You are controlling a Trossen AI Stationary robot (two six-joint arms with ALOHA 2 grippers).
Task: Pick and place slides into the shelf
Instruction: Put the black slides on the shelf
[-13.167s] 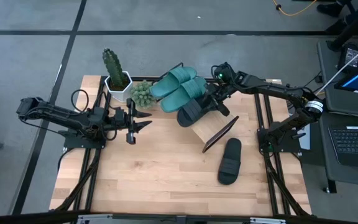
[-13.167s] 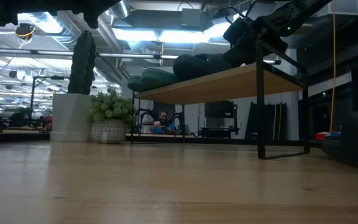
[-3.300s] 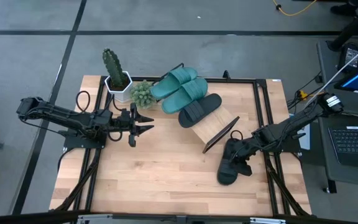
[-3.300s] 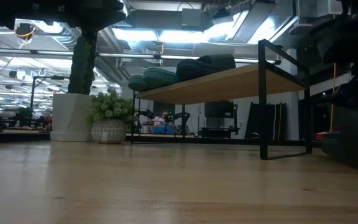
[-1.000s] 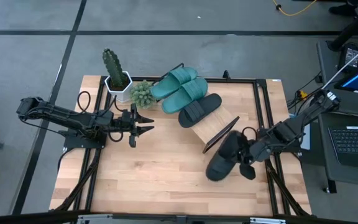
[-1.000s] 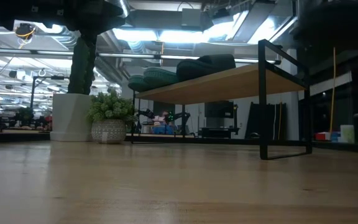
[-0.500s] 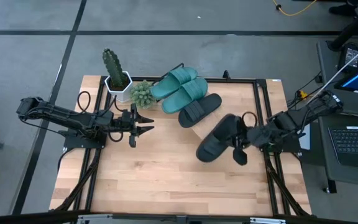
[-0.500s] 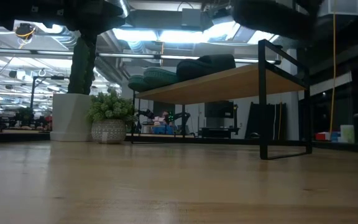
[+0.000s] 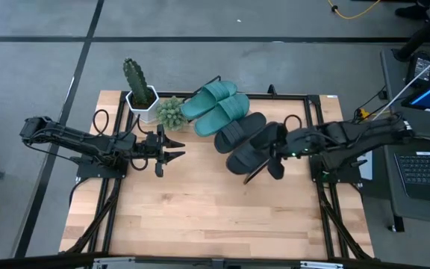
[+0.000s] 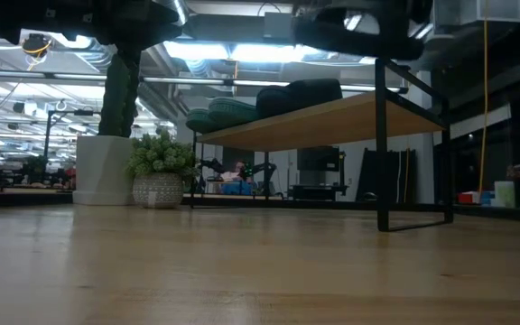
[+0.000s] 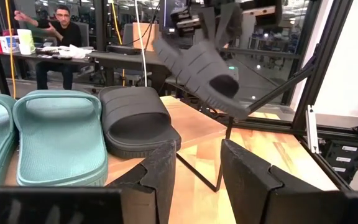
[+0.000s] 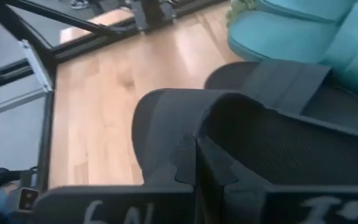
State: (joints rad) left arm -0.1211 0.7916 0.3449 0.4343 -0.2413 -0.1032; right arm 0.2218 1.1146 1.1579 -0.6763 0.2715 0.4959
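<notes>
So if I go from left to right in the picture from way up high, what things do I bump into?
Left gripper → cactus and small bushy plant → two teal slides on the shelf → black slide on the shelf → second black slide held by the right gripper.

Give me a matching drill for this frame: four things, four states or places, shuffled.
Things:
1. pair of teal green slide sandals
2. black slide sandal on the slanted light-wood shelf
3. second black slide sandal
4. left hand

States:
A. open, holding nothing
B. held in the air by the right hand
C. lying beside the teal pair
D. nearest the potted plants

Pairs: 1-D, 2-C, 3-B, 4-A
</notes>
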